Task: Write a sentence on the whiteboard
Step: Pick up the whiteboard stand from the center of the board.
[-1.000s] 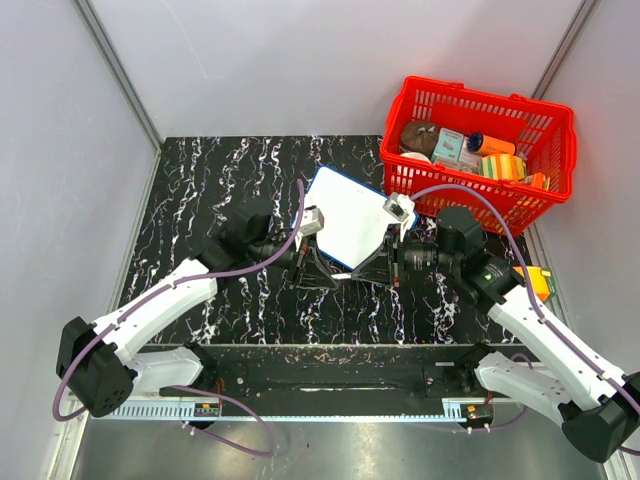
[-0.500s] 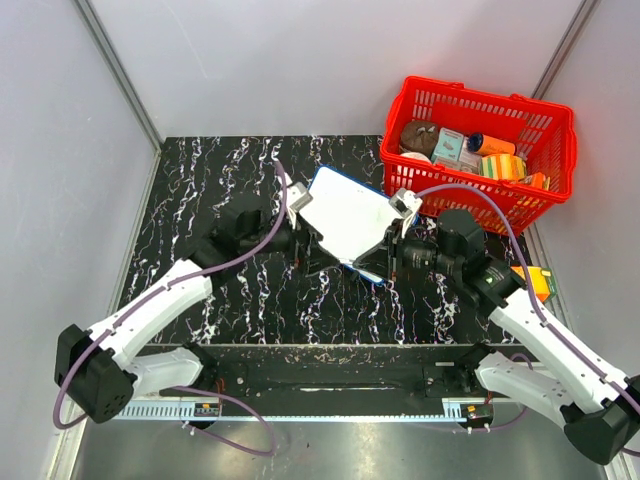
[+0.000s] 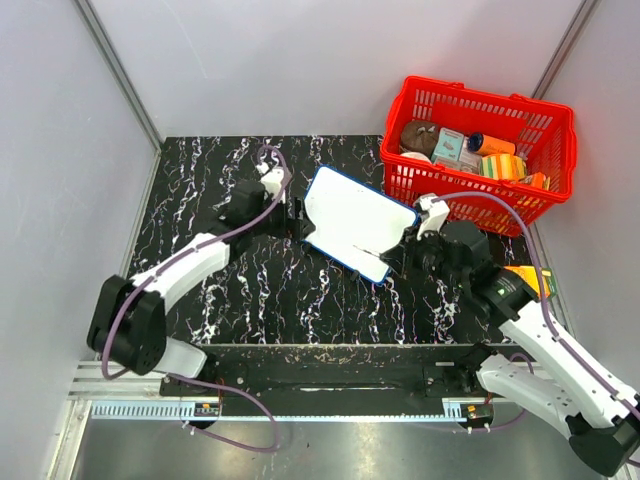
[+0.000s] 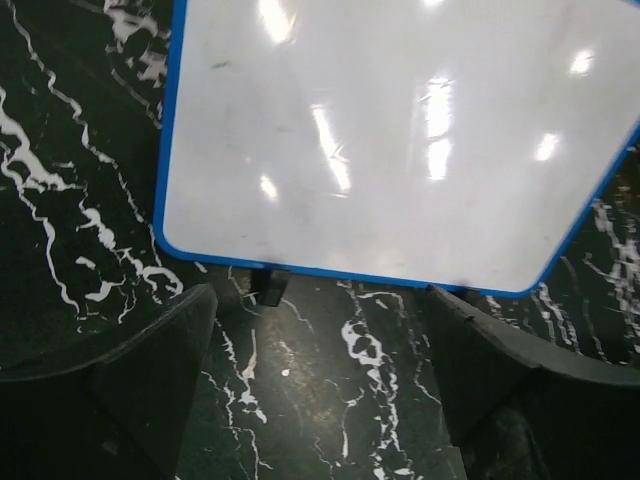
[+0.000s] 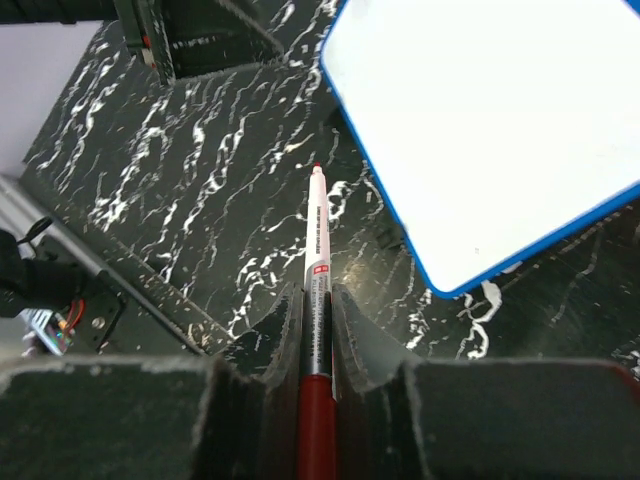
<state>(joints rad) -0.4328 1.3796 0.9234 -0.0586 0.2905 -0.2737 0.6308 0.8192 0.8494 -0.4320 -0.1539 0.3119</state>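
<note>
The whiteboard (image 3: 355, 222), white with a thin blue frame, lies slantwise on the black marbled table. Its face (image 4: 400, 140) is blank; no sentence shows on it. My left gripper (image 3: 295, 218) stands open just off the board's left edge, and in the left wrist view its fingers (image 4: 150, 370) flank bare table, my left gripper (image 4: 320, 350) holding nothing. My right gripper (image 5: 318, 295) is shut on a red marker (image 5: 318, 260), whose tip hangs over the table beside the whiteboard (image 5: 500, 130). In the top view the right gripper (image 3: 418, 248) sits by the board's right corner.
A red basket (image 3: 555, 150) with several packets stands at the back right, close behind the board. A small orange and yellow box (image 3: 537, 281) lies to the right of the right arm. Grey walls close off the left, back and right sides.
The left gripper has opened, let go of the marker's end and drawn back to the left. The board has not turned. The right gripper has pulled back rightward with the marker.
</note>
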